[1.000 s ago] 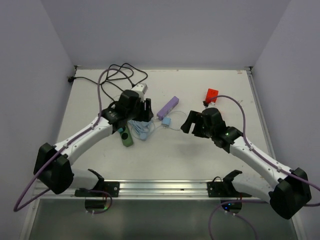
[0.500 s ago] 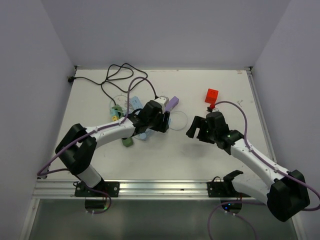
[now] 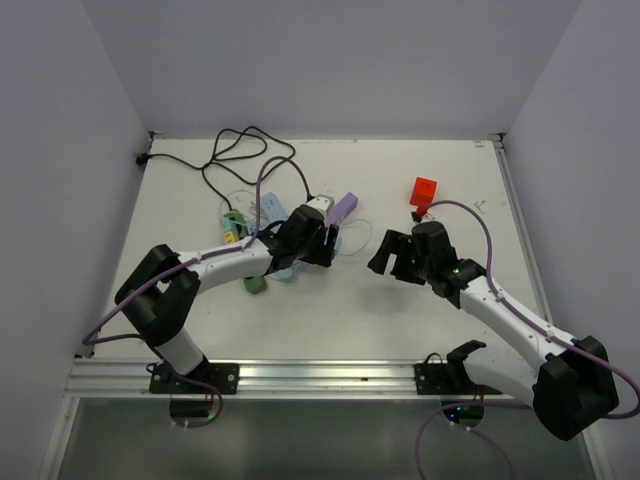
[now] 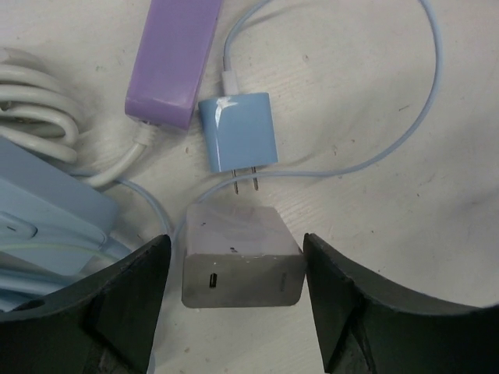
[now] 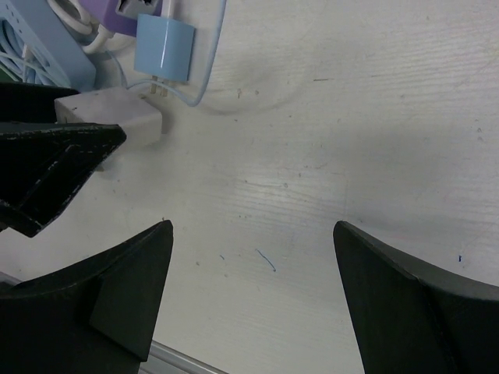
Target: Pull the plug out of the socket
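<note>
A white plug block (image 4: 242,253) with a small port on its near face lies flat on the table between my left gripper's (image 4: 235,261) fingers. A gap shows at the left finger (image 4: 129,296); the right finger (image 4: 351,304) is at the block's corner. Just beyond it lies a blue plug (image 4: 238,142) with two bare prongs and a pale cable, clear of the purple socket strip (image 4: 173,58). The top view shows my left gripper (image 3: 325,243) beside the purple strip (image 3: 343,208). My right gripper (image 5: 252,234) hangs open over bare table, to the right of the white block (image 5: 109,117).
A light blue box (image 4: 39,210) and white cord coils (image 4: 39,101) crowd the left of the block. A red block (image 3: 424,190) sits at the back right, a black cable (image 3: 235,150) loops at the back left, and a green piece (image 3: 256,284) lies under the left arm.
The left arm swung right from the cable cluster to the purple strip, then its jaws widened a little around the white block. The right gripper shifted slightly right.
</note>
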You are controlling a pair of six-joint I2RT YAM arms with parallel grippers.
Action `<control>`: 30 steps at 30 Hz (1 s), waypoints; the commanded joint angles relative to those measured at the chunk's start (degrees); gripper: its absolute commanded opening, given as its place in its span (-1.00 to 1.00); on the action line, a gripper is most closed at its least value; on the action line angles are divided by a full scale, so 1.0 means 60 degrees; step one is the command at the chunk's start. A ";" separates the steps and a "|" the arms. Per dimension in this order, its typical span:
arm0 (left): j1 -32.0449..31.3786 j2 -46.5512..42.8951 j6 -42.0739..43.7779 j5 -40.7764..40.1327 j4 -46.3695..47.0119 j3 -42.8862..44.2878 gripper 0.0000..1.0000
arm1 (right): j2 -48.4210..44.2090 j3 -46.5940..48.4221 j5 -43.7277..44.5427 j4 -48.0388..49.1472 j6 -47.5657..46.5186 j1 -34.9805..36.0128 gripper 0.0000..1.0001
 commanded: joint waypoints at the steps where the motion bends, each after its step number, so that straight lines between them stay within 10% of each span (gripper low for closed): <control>1: 0.0022 -0.0105 -0.0144 -0.0363 0.0622 -0.0138 0.46 | 0.0008 -0.0102 -0.0121 0.0382 -0.0139 -0.0055 0.75; 10: 0.0007 -0.0924 -0.0072 -0.0612 0.0082 0.0051 0.92 | -0.0021 0.0044 -0.0340 0.0411 -0.0285 -0.0055 0.75; 20: 0.0897 -0.3662 0.0134 -0.1519 -0.2612 0.1530 0.99 | 0.0461 0.0951 -0.0331 0.0558 -0.1471 0.0485 0.80; 30: 0.2131 -0.7015 0.0354 -0.7036 -0.4212 0.0713 0.99 | 0.3271 0.3879 0.2616 0.1274 -0.2292 0.4497 0.63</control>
